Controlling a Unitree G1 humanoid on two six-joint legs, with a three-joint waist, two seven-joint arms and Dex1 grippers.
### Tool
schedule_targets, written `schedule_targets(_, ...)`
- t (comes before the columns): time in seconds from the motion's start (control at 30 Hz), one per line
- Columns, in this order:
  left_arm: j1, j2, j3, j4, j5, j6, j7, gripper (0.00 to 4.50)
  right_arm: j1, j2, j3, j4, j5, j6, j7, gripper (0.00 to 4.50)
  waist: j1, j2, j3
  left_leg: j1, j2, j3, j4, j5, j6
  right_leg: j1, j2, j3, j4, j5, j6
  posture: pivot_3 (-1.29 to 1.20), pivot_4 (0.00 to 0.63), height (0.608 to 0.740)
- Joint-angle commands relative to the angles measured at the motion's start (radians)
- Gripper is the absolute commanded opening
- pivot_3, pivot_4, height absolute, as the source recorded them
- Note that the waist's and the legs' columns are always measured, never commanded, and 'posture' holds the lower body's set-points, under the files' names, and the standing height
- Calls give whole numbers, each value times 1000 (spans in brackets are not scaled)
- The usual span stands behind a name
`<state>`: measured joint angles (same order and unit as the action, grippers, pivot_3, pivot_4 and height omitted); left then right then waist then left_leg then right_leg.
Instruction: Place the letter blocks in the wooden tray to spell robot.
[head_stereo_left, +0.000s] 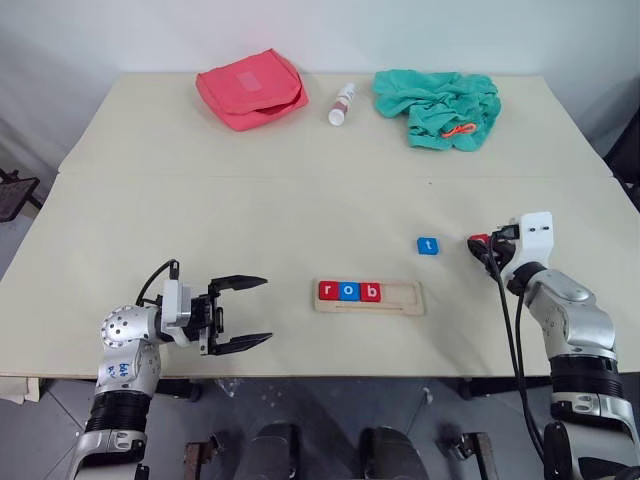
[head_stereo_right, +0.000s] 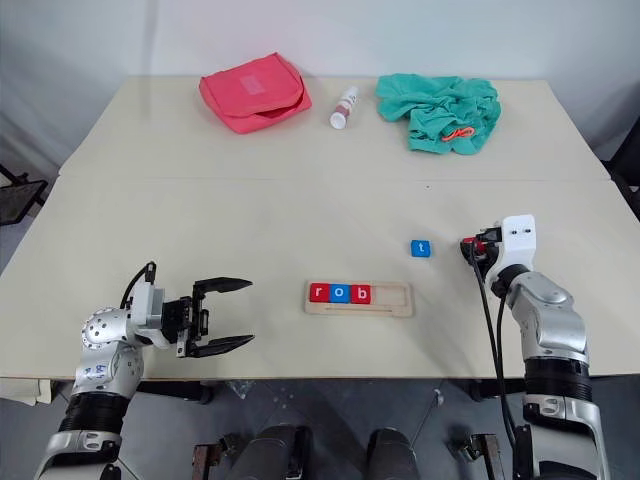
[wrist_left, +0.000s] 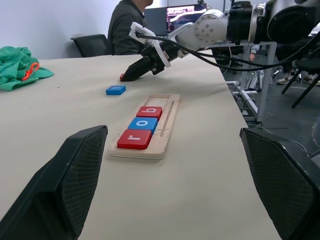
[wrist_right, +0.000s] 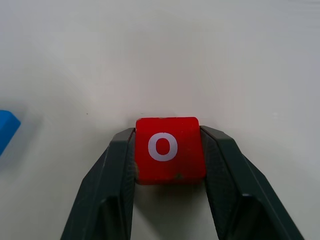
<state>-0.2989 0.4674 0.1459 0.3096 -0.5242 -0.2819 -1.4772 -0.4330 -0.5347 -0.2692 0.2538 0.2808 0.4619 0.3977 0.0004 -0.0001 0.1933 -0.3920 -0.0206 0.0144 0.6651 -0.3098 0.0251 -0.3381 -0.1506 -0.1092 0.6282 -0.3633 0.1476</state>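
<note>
Table (head_stereo_left: 250, 200): tray (head_stereo_left: 405, 297) reads r-o-b, so right tool (wrist_right: 167, 155) clamps red o (wrist_right: 167, 149) for slot four; left tool (head_stereo_left: 238, 314) apart.

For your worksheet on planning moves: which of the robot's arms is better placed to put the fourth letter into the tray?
Right. Its gripper is shut on the red o block; the left gripper hangs open, holding nothing, beside the wooden tray.
</note>
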Motion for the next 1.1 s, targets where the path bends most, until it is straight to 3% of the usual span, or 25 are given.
schedule_targets(0.03, -24, 3, 4, 24, -17, -6, -19, 4500, 94, 22, -64, -270, 52, 80, -65, 1472, -1, 0, 0, 0, 0, 0, 0, 0, 0, 0, 0, 0, 0, 0, 0, 0, 150, 740)
schedule_targets(0.2, -54, -3, -3, 63, -12, -11, -39, 4500, 317, 98, -87, -640, 109, 241, -153, 1472, -1, 0, 0, 0, 0, 0, -2, 0, 0, -1, 0, 0, 1, 0, 0, 0, 150, 740)
schedule_targets(0.37, -74, -2, -7, 83, -14, -7, -53, 4500, 470, 183, -81, -797, 139, 290, -204, 1472, 0, 0, 0, 0, 0, 2, -1, 0, 0, -1, 0, 2, 0, 0, 0, 0, 150, 740)
schedule_targets(0.67, -88, 4, -12, 89, -17, 2, -65, 4500, 509, 240, -76, -770, 157, 254, -205, 1472, -2, 0, 0, 1, 0, 2, -1, 0, 0, -1, 1, 3, 1, 0, 0, 0, 150, 740)
schedule_targets(0.97, -33, 32, -9, 40, -23, 11, -68, 4500, 483, 187, -78, -749, 184, 212, -112, 4454, 0, 0, 0, 1, 0, 2, -1, 0, 0, -1, 1, 3, 1, 0, 0, 0, 150, 740)
schedule_targets(1.1, -6, 31, -7, 18, -23, 9, -56, 4500, 509, 32, -66, -747, 190, 207, 56, 4454, 1, 0, 0, 1, -1, 2, -1, 0, 0, -1, 0, 3, 0, 0, 0, 0, 150, 740)
